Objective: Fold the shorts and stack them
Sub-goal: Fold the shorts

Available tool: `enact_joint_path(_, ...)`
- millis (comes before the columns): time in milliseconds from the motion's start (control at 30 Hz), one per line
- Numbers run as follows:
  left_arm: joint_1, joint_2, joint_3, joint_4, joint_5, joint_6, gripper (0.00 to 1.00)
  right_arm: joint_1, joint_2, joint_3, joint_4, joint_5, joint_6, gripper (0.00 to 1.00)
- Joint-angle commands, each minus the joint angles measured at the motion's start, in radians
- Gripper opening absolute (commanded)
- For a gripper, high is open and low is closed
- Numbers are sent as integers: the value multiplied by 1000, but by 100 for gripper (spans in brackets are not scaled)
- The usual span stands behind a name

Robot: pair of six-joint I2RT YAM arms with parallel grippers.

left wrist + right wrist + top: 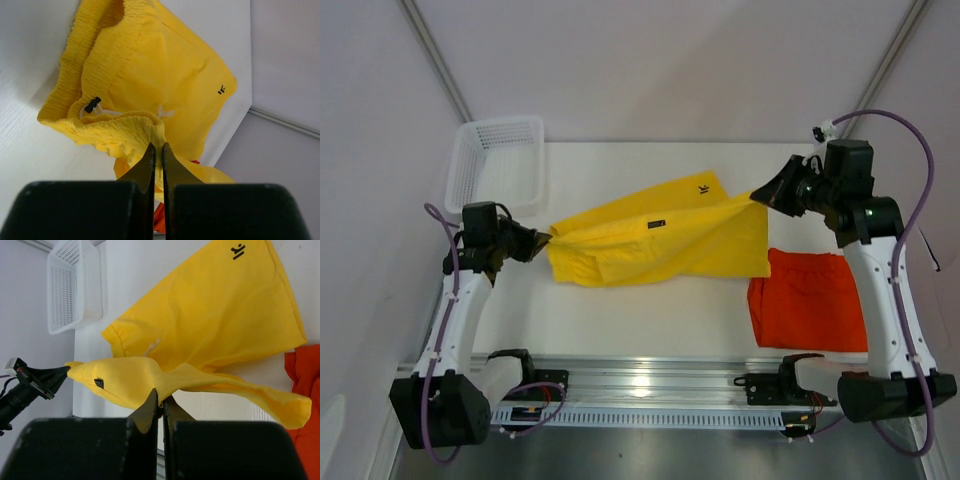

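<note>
Your left fingers (150, 156) are pressed together on a ruffled fold of the waistband of the yellow shorts (660, 245), at the garment's left end. How deep the cloth runs between them is hidden by the black gripper body that fills the bottom of the left wrist view. Your right fingers (152, 402) are likewise closed tight, pinching a ridge of the yellow fabric at the far right corner. The pinched part itself is lost behind the finger tips.

Between the two grips, the shorts are stretched across the middle of the tabletop (650, 320). The upper layer is lifted into a long fold and the rest lies flat beneath it. A black logo (702, 189) shows on the far leg. A small black tag (657, 224) sits on the raised fold, too small to read. In the left wrist view you can see a white drawstring (165, 112) and a black toggle (92, 104) inside the waistband opening, both partly tucked under the gathers.

The orange-red shorts (815, 300) lie flat on the right side of the tabletop, just beside the yellow pair's lower right corner. Your right arm covers their right edge, and you cannot tell whether the two garments overlap. The right wrist view cuts them off at the frame edge.

A white mesh basket (500, 122) stands at the far left corner, apart from both garments.
</note>
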Motion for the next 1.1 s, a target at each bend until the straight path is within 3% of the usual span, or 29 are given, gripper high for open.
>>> enact_joint_path(0,18,75,80,89,-34,-13,0,-17,94,46,73,-44,-21,0)
enact_joint_path(367,16,424,281,143,-37,-18,0,-42,433,217,183,-84,-7,0)
enact_joint_path(567,36,467,359,180,-48,-45,0,-63,594,397,167,-117,1,0)
enact_joint_path(767,44,477,407,229,-74,-90,0,-68,682,477,188,-130,32,0)
enact_joint_path(1067,19,688,560,353,-88,-134,0,-76,800,472,277,-87,104,0)
